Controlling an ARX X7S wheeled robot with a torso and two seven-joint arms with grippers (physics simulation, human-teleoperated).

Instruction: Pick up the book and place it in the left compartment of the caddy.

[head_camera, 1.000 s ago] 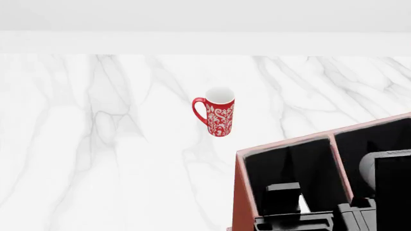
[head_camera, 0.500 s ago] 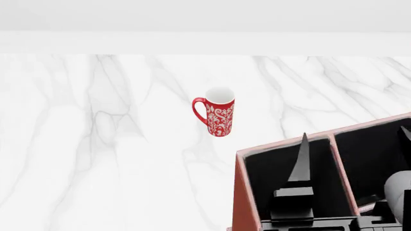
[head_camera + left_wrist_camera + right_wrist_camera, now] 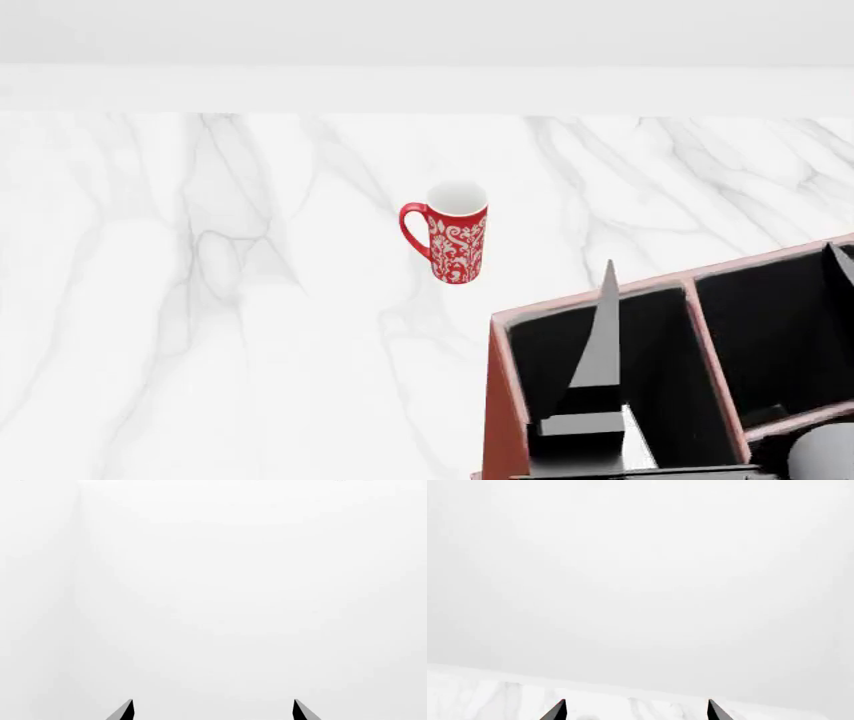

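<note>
Both wrist views show jaws spread wide with nothing between them. The left gripper faces only a blank white wall, its two dark fingertips well apart. The right gripper is equally released and empty. Ahead of its tips we see the far edge of the marble table, then more wall.

From the head view, a tall, dark, pointed finger stands in front of the left compartment of the caddy, close to the camera. We cannot tell which arm it belongs to. We judge it only seems to point upward because the hand is raised near the head camera, pointing ahead at the wall.

We cannot pick out the book with certainty. Just beside the base of that finger in the view, deep in the left black-lined section, lies a thin white sliver. It may be the book's page edges, which would mean the book already sits inside, let go by the open jaws. Black cover against black lining hides the rest.

A red patterned mug stands upright, well beyond the finger and apart from the caddy, out of the way of the task.
</note>
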